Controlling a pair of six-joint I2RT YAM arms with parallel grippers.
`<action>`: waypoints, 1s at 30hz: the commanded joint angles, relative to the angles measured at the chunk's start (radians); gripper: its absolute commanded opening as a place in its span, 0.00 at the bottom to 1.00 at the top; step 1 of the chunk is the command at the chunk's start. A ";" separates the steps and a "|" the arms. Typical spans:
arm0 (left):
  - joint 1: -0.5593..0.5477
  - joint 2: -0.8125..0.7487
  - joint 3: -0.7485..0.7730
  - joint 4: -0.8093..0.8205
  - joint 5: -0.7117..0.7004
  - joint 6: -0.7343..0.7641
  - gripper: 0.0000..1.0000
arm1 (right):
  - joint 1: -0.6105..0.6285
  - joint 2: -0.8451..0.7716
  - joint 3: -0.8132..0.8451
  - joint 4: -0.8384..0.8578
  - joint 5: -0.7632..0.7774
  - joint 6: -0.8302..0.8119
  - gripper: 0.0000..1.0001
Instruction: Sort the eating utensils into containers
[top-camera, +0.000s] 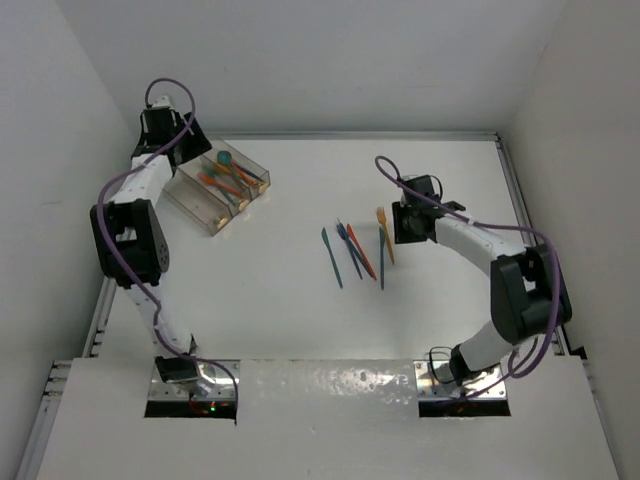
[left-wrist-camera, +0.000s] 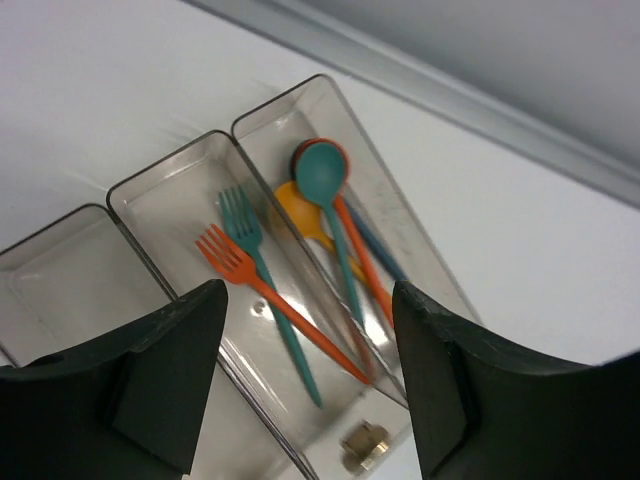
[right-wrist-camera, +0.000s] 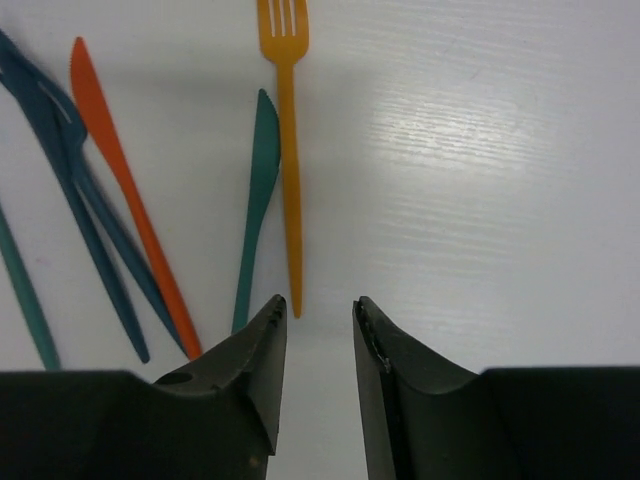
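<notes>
Top view: clear three-compartment plastic tray (top-camera: 195, 205) at the white table's (top-camera: 300, 320) far left, under left gripper (top-camera: 195, 148). Loose utensils (top-camera: 355, 250) mid-table; right gripper (top-camera: 398, 225) just beside them, so the nearer arm.

Left wrist: jaws wide, empty, above the tray.

Right wrist: jaws narrowly parted, holding nothing. Yellow-orange plastic fork (right-wrist-camera: 290, 150) lies lengthwise straight ahead, handle end at the gap.

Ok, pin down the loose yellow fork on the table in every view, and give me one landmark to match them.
Top external: the yellow fork lies right of centre, rightmost of the loose utensils.
Left wrist: not in it.
Right wrist: the yellow fork is at top centre, its prongs at the upper edge.
Shared landmark: the teal knife lying alongside its handle in both of those views.
</notes>
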 joint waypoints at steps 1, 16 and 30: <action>-0.023 -0.200 -0.042 0.022 0.037 -0.112 0.65 | -0.009 0.076 0.063 0.048 0.025 -0.043 0.32; -0.343 -0.526 -0.358 -0.077 0.036 -0.177 0.66 | -0.013 0.344 0.211 0.058 -0.051 -0.056 0.32; -0.425 -0.615 -0.465 -0.096 0.079 -0.186 0.66 | -0.015 0.440 0.284 0.029 -0.019 -0.082 0.06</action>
